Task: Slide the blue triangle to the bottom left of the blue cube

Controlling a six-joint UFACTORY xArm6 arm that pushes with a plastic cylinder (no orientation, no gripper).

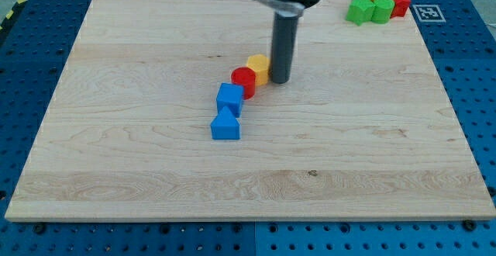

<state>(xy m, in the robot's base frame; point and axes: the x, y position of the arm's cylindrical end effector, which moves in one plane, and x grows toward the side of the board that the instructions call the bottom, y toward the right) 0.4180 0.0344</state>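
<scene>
Tip (280, 81) partly hides yellow block (258, 67) beside red cylinder (243, 80)

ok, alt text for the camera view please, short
My tip rests beside a yellow block, at the upper end of a diagonal chain on the wooden board: yellow block, red cylinder, blue cube, blue triangle. Green, yellow and red blocks cluster at the view's top right.

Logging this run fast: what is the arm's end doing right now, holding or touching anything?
No hand: my tip holds nothing.
It stands just right of the yellow block, apparently touching it, up and right of the blue triangle.
</scene>
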